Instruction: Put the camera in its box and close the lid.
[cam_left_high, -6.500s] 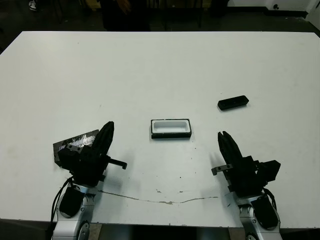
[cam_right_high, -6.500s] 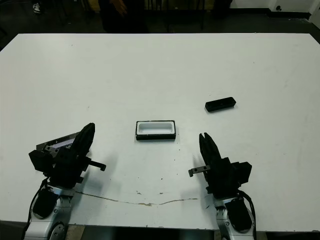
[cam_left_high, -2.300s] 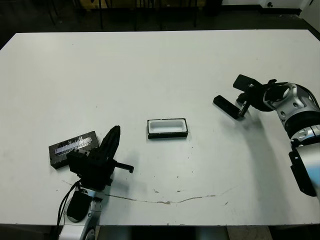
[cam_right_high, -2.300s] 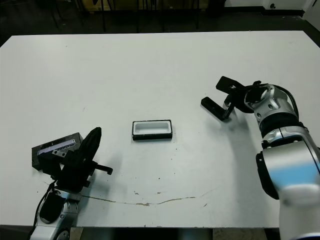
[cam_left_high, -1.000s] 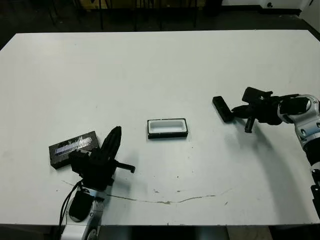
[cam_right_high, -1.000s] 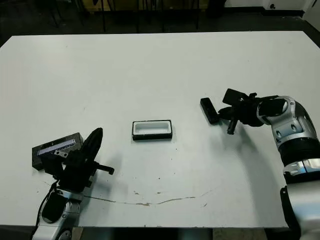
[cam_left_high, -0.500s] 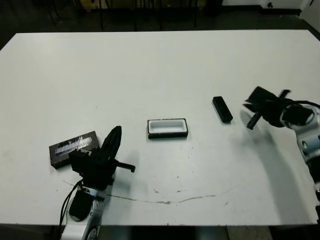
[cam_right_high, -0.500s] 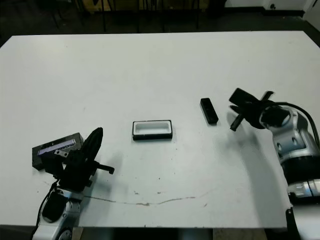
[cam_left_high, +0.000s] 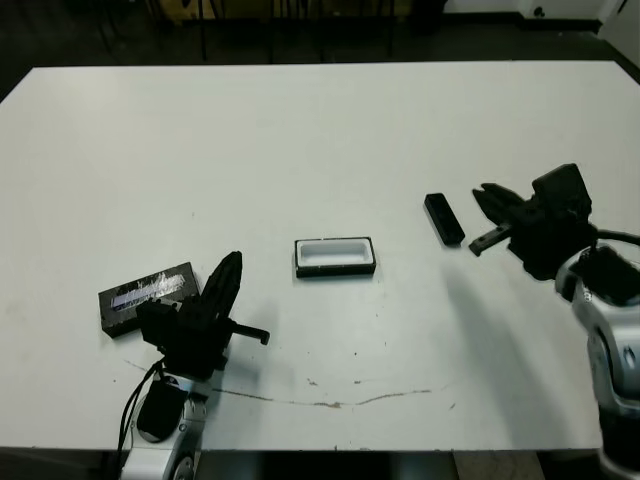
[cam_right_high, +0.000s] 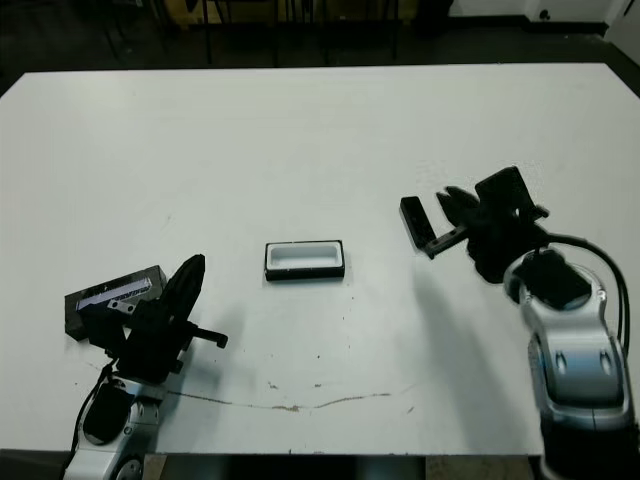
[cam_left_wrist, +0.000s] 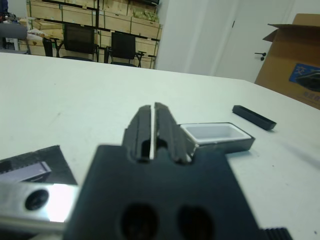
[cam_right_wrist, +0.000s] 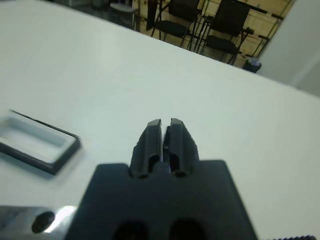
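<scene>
Black camera (cam_left_high: 444, 218) on table, just beside closed right jaws (cam_left_high: 482, 192)

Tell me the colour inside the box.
White inside the box, with black outer walls; clearest in the left eye view.

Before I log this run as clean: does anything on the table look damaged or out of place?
One oddity: a thin brownish crack-like line runs across the white table near its front edge. The camera, box and lid lie apart, intact.
</scene>
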